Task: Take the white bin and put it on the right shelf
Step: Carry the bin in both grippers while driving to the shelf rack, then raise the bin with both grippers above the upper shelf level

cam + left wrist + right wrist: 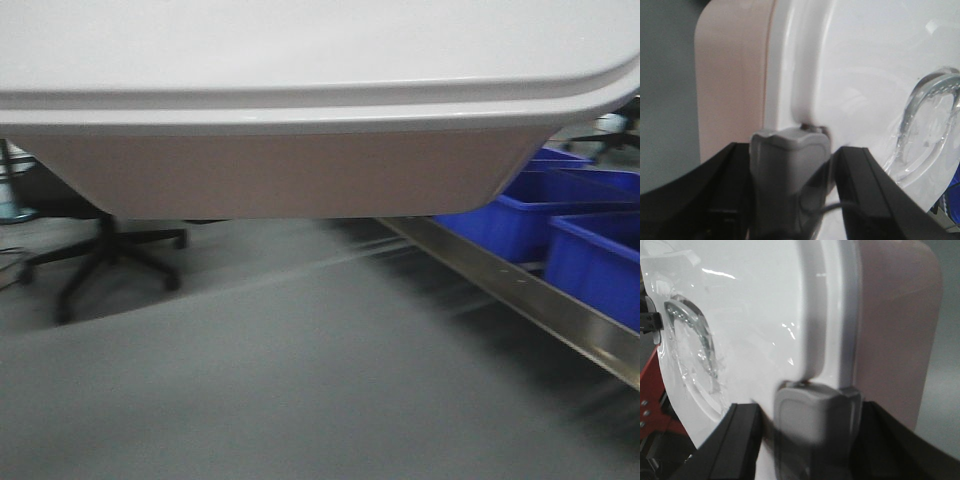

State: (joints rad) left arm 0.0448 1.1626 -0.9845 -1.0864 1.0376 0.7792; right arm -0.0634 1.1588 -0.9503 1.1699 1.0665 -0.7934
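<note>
Airborne white bin over open floor

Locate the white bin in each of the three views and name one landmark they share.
Front: bin fills the top, lid above, pinkish wall below.
Left wrist: bin fills the frame, lid right, pinkish wall left.
Right wrist: bin fills the frame, lid left, pinkish wall right.
Shared landmark: the lid rim where lid meets wall.
</note>
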